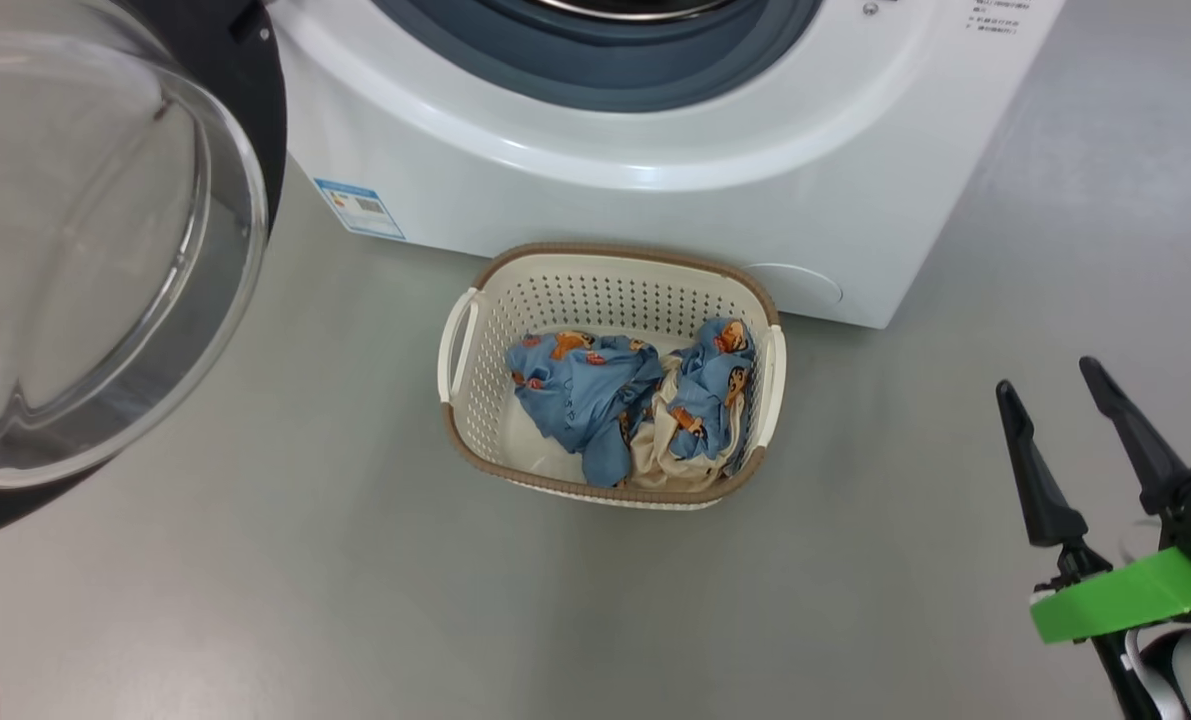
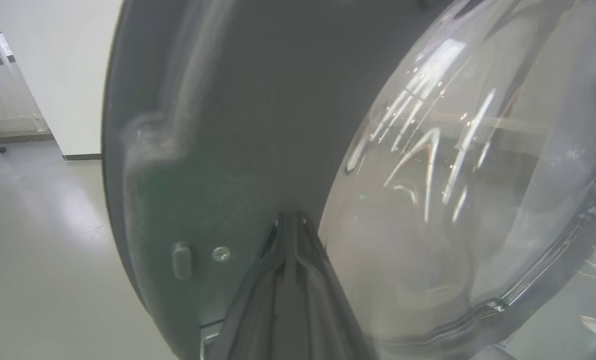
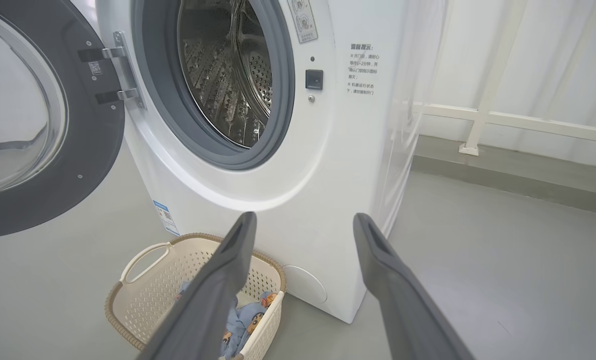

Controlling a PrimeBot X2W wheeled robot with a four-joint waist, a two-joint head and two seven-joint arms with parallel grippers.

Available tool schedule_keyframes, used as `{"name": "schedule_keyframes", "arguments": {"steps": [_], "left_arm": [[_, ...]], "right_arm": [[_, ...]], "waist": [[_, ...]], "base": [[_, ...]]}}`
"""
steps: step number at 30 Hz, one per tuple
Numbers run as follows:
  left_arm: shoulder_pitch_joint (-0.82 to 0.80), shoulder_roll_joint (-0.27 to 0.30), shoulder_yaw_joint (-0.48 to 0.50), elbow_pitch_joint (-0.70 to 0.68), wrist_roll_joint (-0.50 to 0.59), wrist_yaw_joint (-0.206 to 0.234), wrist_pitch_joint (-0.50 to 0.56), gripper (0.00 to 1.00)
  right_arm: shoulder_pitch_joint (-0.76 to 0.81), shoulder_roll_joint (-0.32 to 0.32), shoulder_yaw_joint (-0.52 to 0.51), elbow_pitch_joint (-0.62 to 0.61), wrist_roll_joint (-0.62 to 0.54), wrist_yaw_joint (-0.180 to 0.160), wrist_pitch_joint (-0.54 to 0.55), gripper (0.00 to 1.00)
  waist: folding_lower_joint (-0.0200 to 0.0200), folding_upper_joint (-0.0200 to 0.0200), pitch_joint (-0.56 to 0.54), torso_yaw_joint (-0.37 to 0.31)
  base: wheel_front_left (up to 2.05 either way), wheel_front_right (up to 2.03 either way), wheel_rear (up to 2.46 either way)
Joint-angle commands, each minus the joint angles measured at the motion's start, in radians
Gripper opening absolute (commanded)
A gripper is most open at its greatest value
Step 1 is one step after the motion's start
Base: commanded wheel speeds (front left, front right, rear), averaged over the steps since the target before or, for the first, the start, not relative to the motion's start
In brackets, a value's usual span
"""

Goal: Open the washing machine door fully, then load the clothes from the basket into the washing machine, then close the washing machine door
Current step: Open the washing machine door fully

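Find the washing machine (image 1: 655, 150) at twelve o'clock in the head view, white, drum mouth uncovered. Look to nine o'clock for the washing machine door (image 1: 85, 250), swung out on its hinge, glass bowl bulging toward the camera. Judging by the right wrist view, open wide, perhaps short of fully back. Spot the basket (image 1: 605, 290) at the centre, on the floor just before the machine, holding the clothes (image 1: 585, 390): blue printed fabric over cream, none loaded yet. See the right claw (image 1: 1047, 375) at four o'clock, spread wide, empty, well apart from the basket. Turn to the left wrist view for the left claw (image 2: 290, 220) at six o'clock, pinched narrow on nothing, tips set against the door's dark inner ring just beside the glass.

For the step in hand, probably pushing the door fully open:
- Press on the dark ring, not the bowl.
- Follow the hinge's arc slowly.
- Stop at the end of travel, taking care not to slip off the glossy face.

Only then reach for the clothes.
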Motion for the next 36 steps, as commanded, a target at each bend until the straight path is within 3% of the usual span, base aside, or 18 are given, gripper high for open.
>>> {"name": "schedule_keyframes", "arguments": {"steps": [1,20,30,36], "left_arm": [[-0.03,0.071,0.025,-0.01,0.016,0.004,-0.005,0.0],[-0.144,0.13,0.043,0.099,0.062,0.029,-0.005,0.0],[-0.099,0.112,0.039,0.073,0.067,-0.025,-0.005,0.0],[-0.035,0.065,0.027,0.009,0.078,-0.065,-0.005,0.0]], "right_arm": [[-0.029,-0.026,0.023,-0.03,0.0,0.004,-0.012,1.0],[-0.063,-0.047,0.034,-0.035,0.003,0.004,-0.012,1.0],[-0.055,-0.031,0.032,-0.022,0.001,0.004,-0.012,1.0],[-0.027,-0.01,0.025,-0.015,-0.001,0.004,-0.012,1.0]], "waist": [[-0.0001,0.0,0.014,-0.001],[-0.0001,0.0,0.062,-0.002],[-0.0001,0.0,0.021,0.005],[-0.0001,0.0,-0.037,0.02]], "base": [[0.0,0.0,0.0],[0.0,0.0,0.0],[0.0,0.0,0.0],[0.0,0.0,0.0]]}}
